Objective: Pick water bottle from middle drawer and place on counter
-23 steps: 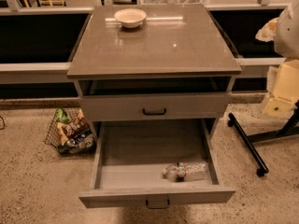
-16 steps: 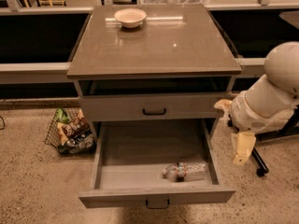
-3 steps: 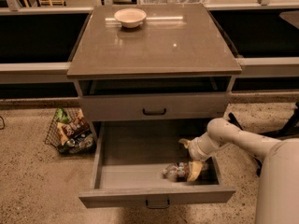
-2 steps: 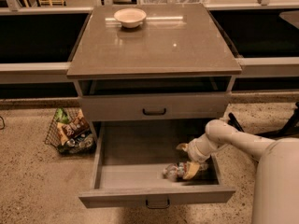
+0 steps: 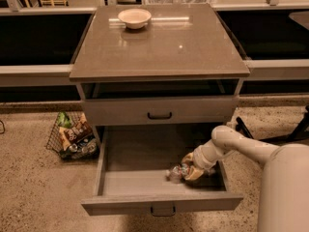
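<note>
The middle drawer (image 5: 145, 180) stands pulled open at the bottom of the cabinet. The water bottle (image 5: 176, 172) lies on its side near the drawer's front right, its clear crinkled body partly hidden. My gripper (image 5: 190, 168) is down inside the drawer at the bottle's right end, its pale fingers around the bottle. My white arm (image 5: 241, 146) reaches in from the right. The counter (image 5: 164, 47) is the glossy grey-brown top above.
A beige bowl (image 5: 134, 18) sits at the counter's back left. A closed grey drawer front (image 5: 159, 111) with a black handle is one tier higher. A wire basket (image 5: 72, 137) of snack packs stands on the floor to the left.
The arm came in from the right and reached down into the open drawer. Over the last second the gripper has moved left onto the bottle's end.
</note>
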Controlling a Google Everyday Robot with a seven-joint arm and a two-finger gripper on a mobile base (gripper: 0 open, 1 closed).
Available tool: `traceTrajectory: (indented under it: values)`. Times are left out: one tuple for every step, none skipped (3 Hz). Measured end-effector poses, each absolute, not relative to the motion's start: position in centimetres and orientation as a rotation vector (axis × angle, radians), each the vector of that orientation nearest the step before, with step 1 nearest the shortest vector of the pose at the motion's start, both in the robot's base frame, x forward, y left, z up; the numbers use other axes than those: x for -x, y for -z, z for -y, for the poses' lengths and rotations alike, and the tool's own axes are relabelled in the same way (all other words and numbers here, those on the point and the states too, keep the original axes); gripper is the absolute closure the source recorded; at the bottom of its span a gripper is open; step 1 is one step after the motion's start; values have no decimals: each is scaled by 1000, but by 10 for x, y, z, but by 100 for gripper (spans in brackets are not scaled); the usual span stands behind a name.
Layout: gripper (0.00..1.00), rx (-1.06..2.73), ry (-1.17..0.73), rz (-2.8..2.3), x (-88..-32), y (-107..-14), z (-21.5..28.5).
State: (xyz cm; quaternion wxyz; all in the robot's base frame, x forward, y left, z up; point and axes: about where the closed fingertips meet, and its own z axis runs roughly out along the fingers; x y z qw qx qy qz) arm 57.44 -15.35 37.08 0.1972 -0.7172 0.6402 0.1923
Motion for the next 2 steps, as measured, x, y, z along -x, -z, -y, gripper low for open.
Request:
traceTrajectory:
  values:
    - [88, 1988, -546, -1732, -571, -391, 154]
    - [100, 1951, -509, -1625, -562, -442, 161]
